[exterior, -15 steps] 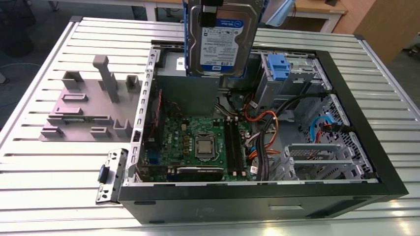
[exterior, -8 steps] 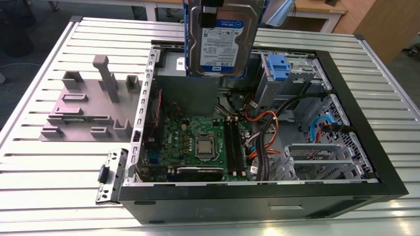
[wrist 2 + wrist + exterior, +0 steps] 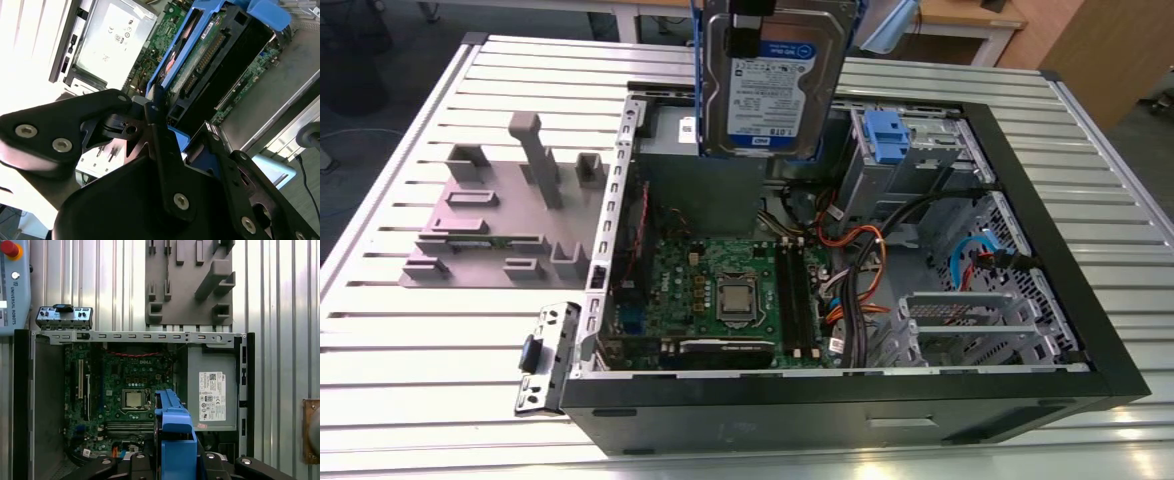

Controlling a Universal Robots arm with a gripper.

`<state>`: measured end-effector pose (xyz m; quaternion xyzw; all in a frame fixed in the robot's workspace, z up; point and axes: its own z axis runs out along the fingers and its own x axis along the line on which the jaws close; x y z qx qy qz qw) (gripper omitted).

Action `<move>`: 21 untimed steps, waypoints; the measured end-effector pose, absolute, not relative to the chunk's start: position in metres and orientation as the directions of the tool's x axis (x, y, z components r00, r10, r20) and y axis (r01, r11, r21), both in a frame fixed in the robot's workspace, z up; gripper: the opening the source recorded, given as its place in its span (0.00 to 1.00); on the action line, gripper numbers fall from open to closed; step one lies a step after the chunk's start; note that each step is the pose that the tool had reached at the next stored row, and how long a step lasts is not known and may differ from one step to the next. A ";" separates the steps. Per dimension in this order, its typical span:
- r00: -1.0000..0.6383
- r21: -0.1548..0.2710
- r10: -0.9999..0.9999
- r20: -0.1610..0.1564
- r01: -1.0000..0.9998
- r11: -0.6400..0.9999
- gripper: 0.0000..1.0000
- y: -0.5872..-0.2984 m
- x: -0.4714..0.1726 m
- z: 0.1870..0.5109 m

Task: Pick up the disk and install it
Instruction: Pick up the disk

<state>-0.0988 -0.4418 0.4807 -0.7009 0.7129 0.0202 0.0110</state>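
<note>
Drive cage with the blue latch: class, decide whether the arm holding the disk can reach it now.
Probably yes: the case is open, nothing covers the cage, and the disk hangs above the case. Orange cables run nearby, not across it.

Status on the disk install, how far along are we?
Done: pickup. The disk hangs upright in the air above the open computer case. In hand: the gripper is clamped on its flat faces. Left: the install itself. The disk sits in no bay yet and is well above the motherboard.
</note>
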 end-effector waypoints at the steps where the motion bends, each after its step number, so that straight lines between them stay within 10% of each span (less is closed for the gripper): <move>1: -0.017 0.013 -0.999 -0.044 -1.000 0.017 0.36 -0.442 -0.099 0.481; 21: -0.017 0.013 -0.999 -0.044 -1.000 0.017 0.36 -0.446 -0.098 0.480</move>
